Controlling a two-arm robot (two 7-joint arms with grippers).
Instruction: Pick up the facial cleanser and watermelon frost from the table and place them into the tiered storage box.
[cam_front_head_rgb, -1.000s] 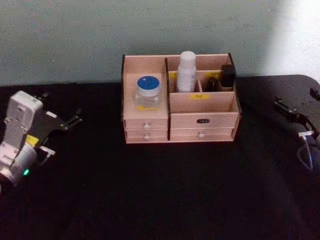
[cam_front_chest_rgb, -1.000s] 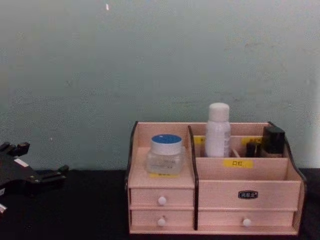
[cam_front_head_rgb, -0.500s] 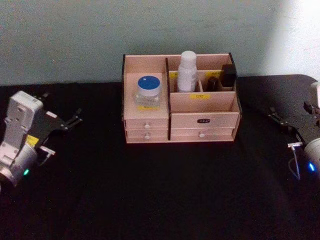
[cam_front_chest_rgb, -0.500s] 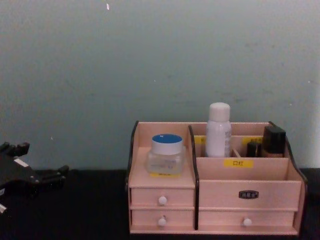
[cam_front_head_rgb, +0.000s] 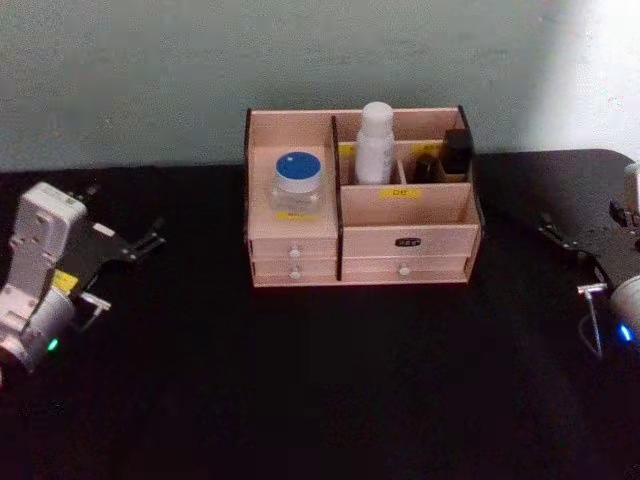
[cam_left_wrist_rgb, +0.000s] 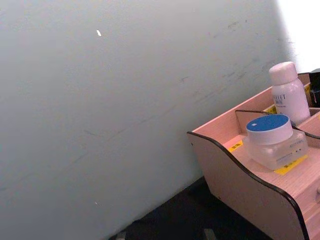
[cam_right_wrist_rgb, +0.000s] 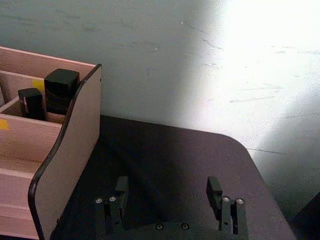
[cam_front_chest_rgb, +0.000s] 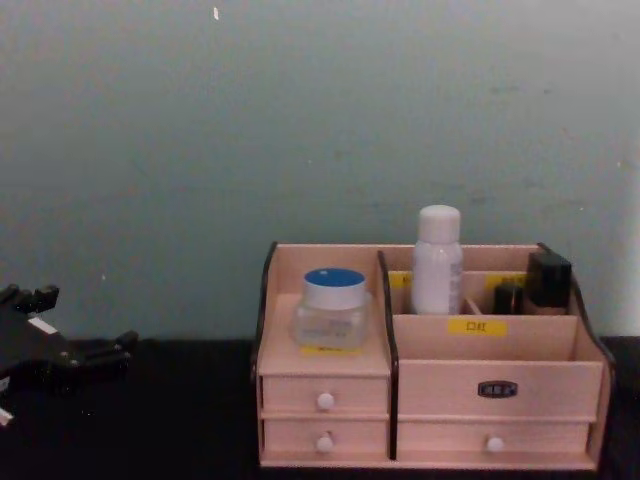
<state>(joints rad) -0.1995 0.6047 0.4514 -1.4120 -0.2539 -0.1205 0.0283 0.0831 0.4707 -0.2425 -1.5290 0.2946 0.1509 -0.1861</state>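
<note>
The tiered storage box (cam_front_head_rgb: 430, 241) stands at the back middle of the black table. The facial cleanser (cam_front_head_rgb: 375, 145) stands upright in a rear compartment, and it also shows in the chest view (cam_front_chest_rgb: 436, 262) and the left wrist view (cam_left_wrist_rgb: 288, 95). The watermelon frost (cam_front_head_rgb: 297, 184) sits on the box's left shelf above the small drawers, also visible from the chest (cam_front_chest_rgb: 332, 307) and from the left wrist (cam_left_wrist_rgb: 272, 141). My left gripper (cam_front_head_rgb: 125, 272) rests open at the table's left, far from the box. At the table's right edge my right gripper (cam_front_head_rgb: 572, 260) is also open and empty, its fingers (cam_right_wrist_rgb: 121, 189) wide apart.
Small black bottles (cam_front_head_rgb: 455, 150) stand in the box's rear right compartment, close to its right side wall (cam_right_wrist_rgb: 65, 160). A pale wall rises straight behind the box. The black table (cam_front_head_rgb: 330, 380) stretches wide in front of the box and between the two arms.
My right gripper has moved down a little at the table's right edge, with more of its body now in view. The left arm, the bottle and the jar have not moved.
</note>
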